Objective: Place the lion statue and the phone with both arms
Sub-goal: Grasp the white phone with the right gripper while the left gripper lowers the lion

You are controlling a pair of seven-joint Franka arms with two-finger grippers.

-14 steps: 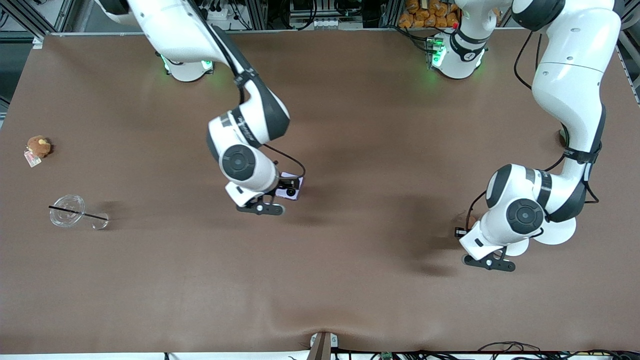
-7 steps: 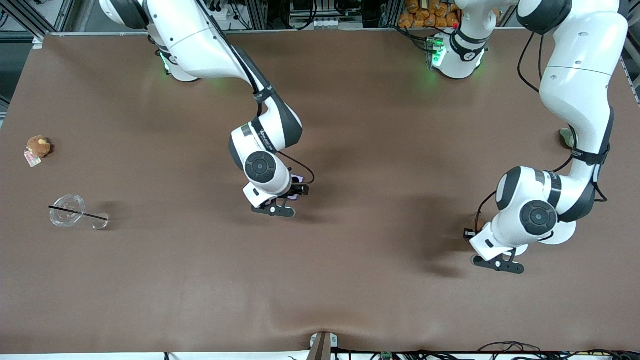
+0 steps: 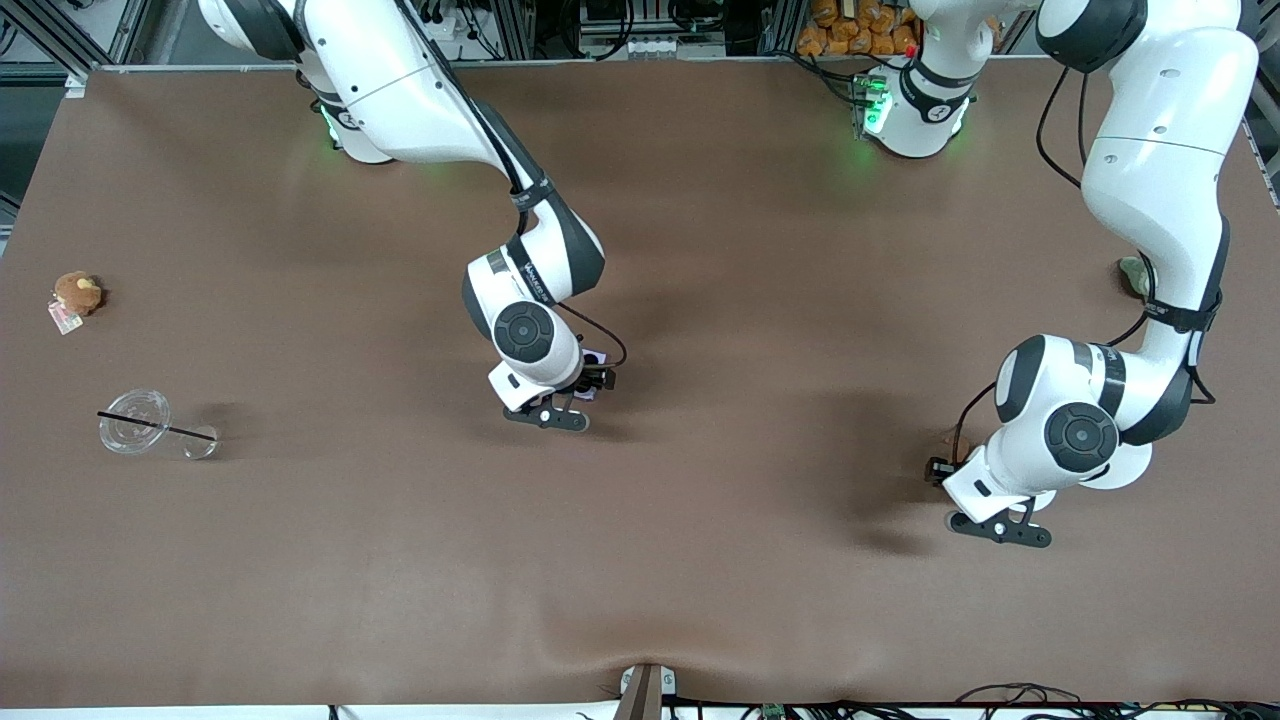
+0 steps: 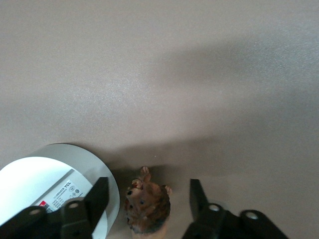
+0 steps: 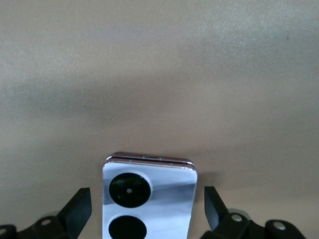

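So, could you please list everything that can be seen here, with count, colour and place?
lion statue: one, reddish-brown, on the table between the left gripper's open fingers, touching neither, beside the white disc
phone: one, lavender with two black circles, on the table between the right gripper's open fingers, mid-table
white disc: one, white with a label, beside the lion statue
plush toy: one, brown with a tag, at the right arm's end
clear cup: one, transparent, on its side with a black straw, nearer the front camera than the plush toy
table: one, brown
left gripper: one, black, low around the lion statue
right gripper: one, black, low around the phone
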